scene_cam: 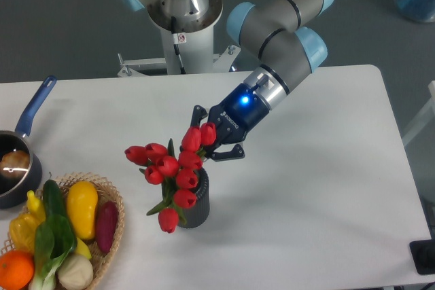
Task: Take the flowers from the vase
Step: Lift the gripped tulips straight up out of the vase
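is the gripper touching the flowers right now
Touching. The fixed camera shows the gripper with its fingers closed around the top red buds of the flowers, no gap visible between them.
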Controlling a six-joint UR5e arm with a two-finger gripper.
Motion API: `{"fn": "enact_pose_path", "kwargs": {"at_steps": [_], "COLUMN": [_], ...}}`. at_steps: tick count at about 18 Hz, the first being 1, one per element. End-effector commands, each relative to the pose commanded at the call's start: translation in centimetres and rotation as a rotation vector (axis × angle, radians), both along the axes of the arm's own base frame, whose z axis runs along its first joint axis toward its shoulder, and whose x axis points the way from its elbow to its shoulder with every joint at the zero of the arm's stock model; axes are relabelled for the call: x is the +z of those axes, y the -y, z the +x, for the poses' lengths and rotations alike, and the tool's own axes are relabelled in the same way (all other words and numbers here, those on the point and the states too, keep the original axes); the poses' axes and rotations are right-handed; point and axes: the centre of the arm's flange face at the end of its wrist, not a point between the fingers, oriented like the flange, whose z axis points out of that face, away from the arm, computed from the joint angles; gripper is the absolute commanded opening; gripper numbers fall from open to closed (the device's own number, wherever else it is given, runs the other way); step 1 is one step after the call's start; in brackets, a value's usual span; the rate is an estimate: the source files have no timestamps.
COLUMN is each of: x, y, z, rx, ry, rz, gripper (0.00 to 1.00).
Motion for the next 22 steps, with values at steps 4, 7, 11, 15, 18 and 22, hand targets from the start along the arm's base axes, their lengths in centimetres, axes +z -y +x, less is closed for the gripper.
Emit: {"fn": "enact_pose_path", "kwargs": {"at_steps": [4,7,11,15,18,22], "x": [2.8,5.4,8.1,10.4,11.6,13.4], "y": [0.7,1.3,2.4,3.6,4.3,5.3], "z": [0.1,-0.1,-0.7,-1.0,-1.2,-1.5], "rx": [0.019,0.040,0.069,0.070,0.073,0.065], "ry": [0.000,0.019,0.029,0.040,0.039,0.066], "rz": [0.024,0.043,0.069,0.149,0.186,0.267], "gripper": [0.00,0.00,0.00,0.00,0.00,0.00]}}
